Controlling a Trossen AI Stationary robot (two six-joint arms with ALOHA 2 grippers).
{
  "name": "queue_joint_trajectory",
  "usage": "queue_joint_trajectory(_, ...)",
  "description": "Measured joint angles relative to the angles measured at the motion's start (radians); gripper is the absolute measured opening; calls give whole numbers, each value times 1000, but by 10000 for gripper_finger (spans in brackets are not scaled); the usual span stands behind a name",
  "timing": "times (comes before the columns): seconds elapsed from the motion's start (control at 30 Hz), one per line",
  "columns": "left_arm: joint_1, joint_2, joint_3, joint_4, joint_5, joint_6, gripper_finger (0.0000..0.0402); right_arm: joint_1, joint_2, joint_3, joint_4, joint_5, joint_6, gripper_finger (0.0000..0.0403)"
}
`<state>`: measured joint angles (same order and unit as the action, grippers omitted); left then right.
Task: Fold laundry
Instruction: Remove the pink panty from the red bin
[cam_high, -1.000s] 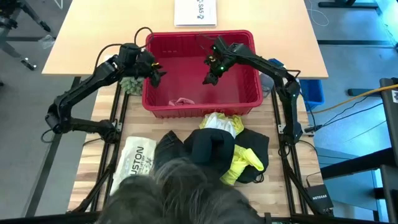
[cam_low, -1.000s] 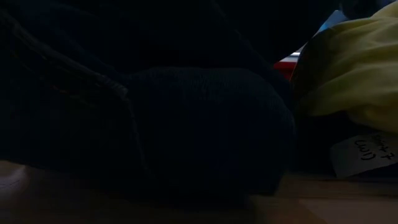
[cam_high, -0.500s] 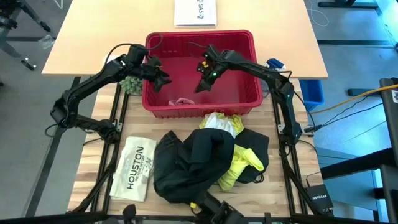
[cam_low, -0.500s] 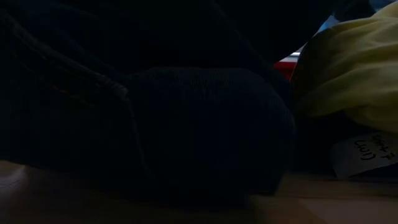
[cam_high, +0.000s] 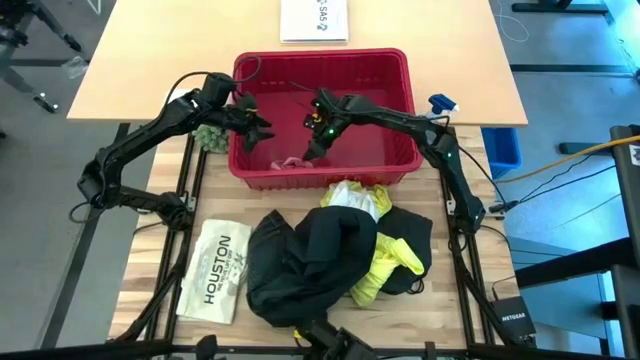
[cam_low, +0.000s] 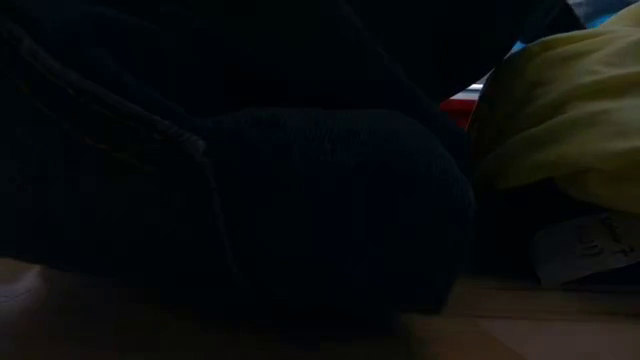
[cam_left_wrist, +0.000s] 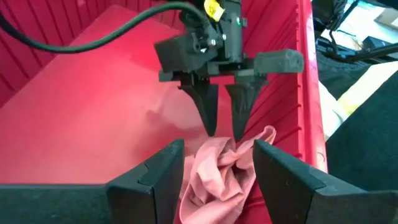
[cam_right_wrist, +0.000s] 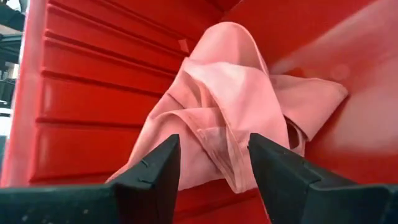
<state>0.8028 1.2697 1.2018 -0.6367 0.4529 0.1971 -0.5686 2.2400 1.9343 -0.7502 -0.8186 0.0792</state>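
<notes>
— Overhead first: what sits where?

— Both dark arms reach into the red plastic basket (cam_high: 322, 70). The right gripper (cam_high: 309, 153) hangs just above the small crumpled pink cloth (cam_high: 293, 162) near the basket's front wall; the left gripper (cam_high: 262, 133) is inside by the left wall, apart from the cloth. In front of the basket lies a heap: large black trousers (cam_high: 300, 262), a bright yellow T-shirt (cam_high: 383, 262) and a small white cloth (cam_high: 350, 196). The flat white item printed "HOUSTON" (cam_high: 218, 268) lies to the left.

— And the level camera?

— Mostly dark fabric of the trousers (cam_low: 250, 180) close up, with yellow T-shirt (cam_low: 560, 110) at the right.

— Left wrist?

— Its fingers (cam_left_wrist: 163, 173) stand spread, with the pink cloth (cam_left_wrist: 221, 171) between them in the picture. Beyond, the right gripper (cam_left_wrist: 224, 121) points down, tips parted, just at the cloth.

— Right wrist?

— Fingers (cam_right_wrist: 155, 168) apart, framing the pink cloth (cam_right_wrist: 230, 112); nothing is pinched.
</notes>
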Motion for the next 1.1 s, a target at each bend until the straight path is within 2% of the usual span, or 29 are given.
queue_joint_trajectory(0.4,0,0,0,-1,-7,23,182,60,28,0,77,-45,32,181)
queue_joint_trajectory(0.57,1,0,0,-1,-18,24,182,87,44,0,114,42,101,176)
queue_joint_trajectory(0.67,1,0,0,-2,-22,24,182,86,44,0,121,135,126,139)
queue_joint_trajectory(0.73,1,0,0,-2,-33,22,182,82,45,3,123,191,125,83)
queue_joint_trajectory(0.8,1,0,0,-4,-52,24,182,70,48,22,115,199,107,24)
queue_joint_trajectory(0.97,3,0,0,-10,-74,46,182,47,48,154,103,192,96,4)
queue_joint_trajectory(1.1,3,-12,0,-13,-77,64,182,29,48,352,14,197,54,2)
